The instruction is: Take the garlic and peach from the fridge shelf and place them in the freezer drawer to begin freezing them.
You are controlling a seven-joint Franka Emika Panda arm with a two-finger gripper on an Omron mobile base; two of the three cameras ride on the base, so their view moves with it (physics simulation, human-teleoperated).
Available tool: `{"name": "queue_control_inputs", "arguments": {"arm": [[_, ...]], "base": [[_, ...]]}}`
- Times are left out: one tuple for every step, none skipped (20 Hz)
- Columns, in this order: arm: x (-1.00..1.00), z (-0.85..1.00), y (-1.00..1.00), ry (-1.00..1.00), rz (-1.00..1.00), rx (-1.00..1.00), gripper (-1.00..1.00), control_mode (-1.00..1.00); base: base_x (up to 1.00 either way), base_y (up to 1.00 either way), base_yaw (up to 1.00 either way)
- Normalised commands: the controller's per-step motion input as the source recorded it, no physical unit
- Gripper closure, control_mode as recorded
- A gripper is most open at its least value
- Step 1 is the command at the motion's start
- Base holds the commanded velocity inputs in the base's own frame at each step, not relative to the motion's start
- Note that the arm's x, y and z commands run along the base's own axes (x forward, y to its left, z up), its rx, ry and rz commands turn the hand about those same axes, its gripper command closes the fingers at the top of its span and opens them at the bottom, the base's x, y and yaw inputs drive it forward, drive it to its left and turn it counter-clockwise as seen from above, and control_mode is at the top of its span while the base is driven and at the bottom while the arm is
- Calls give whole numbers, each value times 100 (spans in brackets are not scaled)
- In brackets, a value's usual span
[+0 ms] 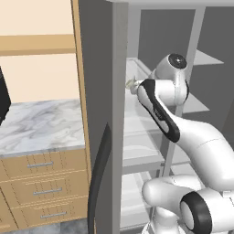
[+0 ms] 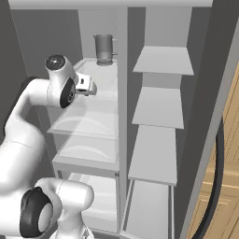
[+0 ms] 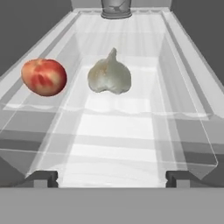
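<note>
Off-white lumpy garlic (image 3: 109, 75), red-orange peach (image 3: 43, 77)

The light is even and soft in all three views, with no clear source and no hard shadows. The inside walls of the fridge are dim grey, while the flat translucent white ribbed shelf (image 3: 118, 118) looks the brightest part, with pale washed bands across it. The small round red-orange peach (image 3: 43, 77) and the off-white lumpy garlic bulb (image 3: 110, 74) have gentle shading on their lower sides. Edges look a little soft and pixelated; straight lines stay straight, without bending near the borders
</note>
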Motion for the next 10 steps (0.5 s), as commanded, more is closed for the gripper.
{"name": "queue_control_inputs", "arguments": {"arm": [[61,0,0,3,0,3,-100,-100],[54,2,0,4,0,0,-100,-100],[53,3,0,7,0,0,-100,-100],[53,1,0,9,0,0,-100,-100],[53,0,0,11,0,0,-100,-100],[54,0,0,12,0,0,-100,-100],[50,0,0,12,0,0,-100,-100],[52,0,0,11,0,0,-100,-100],[51,0,0,12,0,0,-100,-100],[54,0,0,11,0,0,-100,-100]], "base": [[0,0,0],[0,0,0],[0,0,0],[0,0,0],[0,0,0],[0,0,0],[0,0,0],[0,0,0],[0,0,0],[0,0,0]]}}
